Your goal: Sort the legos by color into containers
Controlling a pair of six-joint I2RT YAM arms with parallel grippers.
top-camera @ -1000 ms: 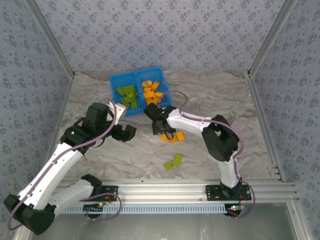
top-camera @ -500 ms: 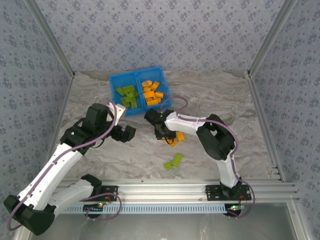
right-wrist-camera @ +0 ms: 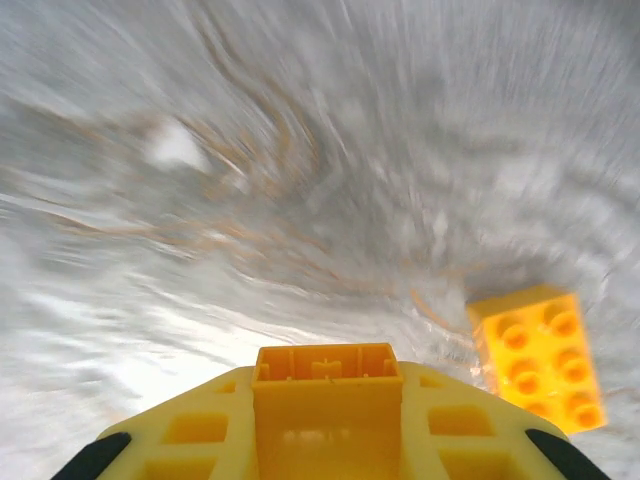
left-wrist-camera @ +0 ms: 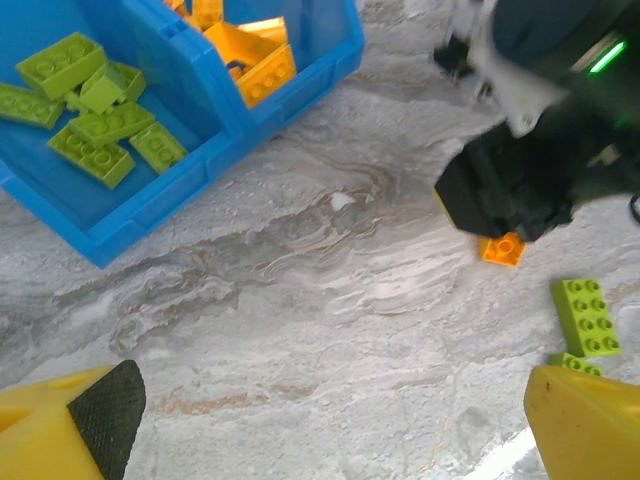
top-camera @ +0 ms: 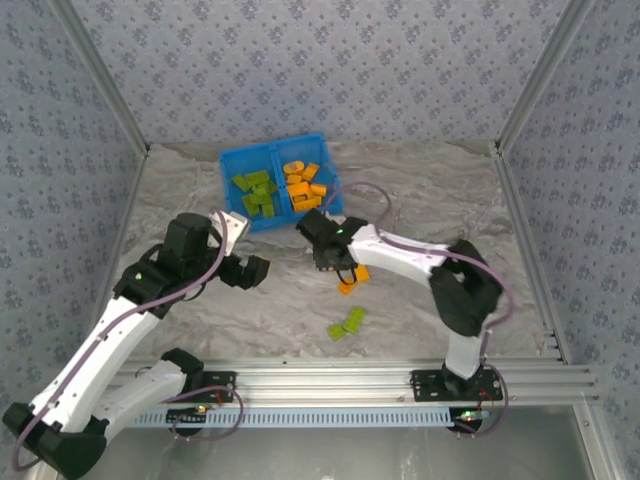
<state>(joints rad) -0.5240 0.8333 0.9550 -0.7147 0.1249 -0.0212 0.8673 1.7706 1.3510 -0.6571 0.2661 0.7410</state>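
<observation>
The right pincer [top-camera: 335, 262] hangs low over the table [top-camera: 430, 210], just short of the near corner of the blue tray [top-camera: 232, 158]; its fingers are drawn in tight on what looks to me like an orange brick [right-wrist-camera: 325, 385]; a second orange brick [top-camera: 352, 277] lies loose on the table just beside it, and a few green bricks [top-camera: 347, 325] sit nearer the arm bases, well apart from the tray; the left pincer [top-camera: 245, 270] hovers spread wide and empty over bare table, near the tray's near edge; in the tray, green pieces lie in the left compartment [left-wrist-camera: 140, 210] and orange ones in the right compartment [left-wrist-camera: 300, 85]

What worries me from where I stand: only a small part of the held brick shows between the fingers, so I can't tell how deep the hold is; the table behind it is smeared in the right wrist view, which I take for a quick swing, and a shallow hold on smooth plastic could let go short of the tray; only the centre wall [left-wrist-camera: 185, 65] parts the two colours, so a release too far left would land the brick among the greens; the loose orange brick is close enough that a low pass could knock it away; the right arm's cable [top-camera: 360, 186] loops close by the tray's right corner and might catch it; the left arm also stands near that path
</observation>
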